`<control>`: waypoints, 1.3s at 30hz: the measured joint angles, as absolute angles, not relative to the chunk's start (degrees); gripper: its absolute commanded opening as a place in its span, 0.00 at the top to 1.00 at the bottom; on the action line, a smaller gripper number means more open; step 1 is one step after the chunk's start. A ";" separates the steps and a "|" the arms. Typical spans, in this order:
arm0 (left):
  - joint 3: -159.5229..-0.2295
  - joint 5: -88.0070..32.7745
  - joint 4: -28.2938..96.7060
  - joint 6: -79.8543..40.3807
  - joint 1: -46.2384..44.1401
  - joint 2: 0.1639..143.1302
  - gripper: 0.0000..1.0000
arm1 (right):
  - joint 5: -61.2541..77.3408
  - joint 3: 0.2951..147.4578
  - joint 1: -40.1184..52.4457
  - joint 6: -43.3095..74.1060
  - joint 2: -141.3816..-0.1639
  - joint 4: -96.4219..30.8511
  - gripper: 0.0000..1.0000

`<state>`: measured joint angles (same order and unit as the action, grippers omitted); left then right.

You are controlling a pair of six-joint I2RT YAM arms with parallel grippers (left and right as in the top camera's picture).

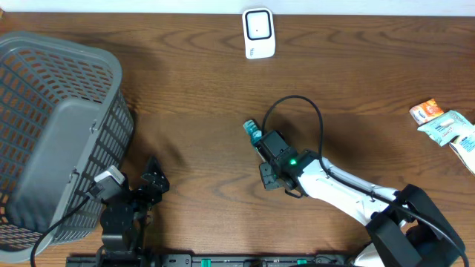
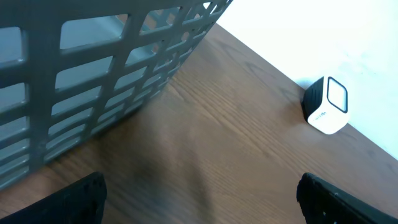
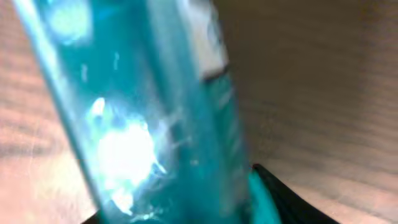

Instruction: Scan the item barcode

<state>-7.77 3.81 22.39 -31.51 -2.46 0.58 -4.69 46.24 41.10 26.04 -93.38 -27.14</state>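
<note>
left of the bottle (image 1: 253, 132) stands a grey basket (image 1: 104, 141).

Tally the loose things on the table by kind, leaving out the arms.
Grey basket: 1
White scanner: 1
Teal bottle: 1
Snack packets: at least 2, overlapping at the frame edge
Total: at least 5

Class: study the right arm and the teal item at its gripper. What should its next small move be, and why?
Probably turn the teal item in the right gripper to bring its barcode into view. The item fills the right wrist view between the fingers, which are already closed on it, and the white scanner stands away across the table.
</note>
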 measured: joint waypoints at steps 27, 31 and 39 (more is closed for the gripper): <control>-7.77 3.84 22.41 -31.51 -2.46 0.58 0.02 | -2.94 46.22 40.75 19.90 -91.37 -24.21 0.99; -7.77 3.84 22.41 -31.51 -2.46 0.58 0.02 | 8.62 46.22 38.83 13.87 -87.42 -24.60 0.99; -7.77 3.84 22.39 -31.51 -2.46 0.58 0.02 | 33.58 46.35 30.44 2.83 -83.26 -27.16 0.99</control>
<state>-7.77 3.84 22.39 -31.51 -2.46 0.58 33.58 46.35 30.44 2.83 -83.26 -27.16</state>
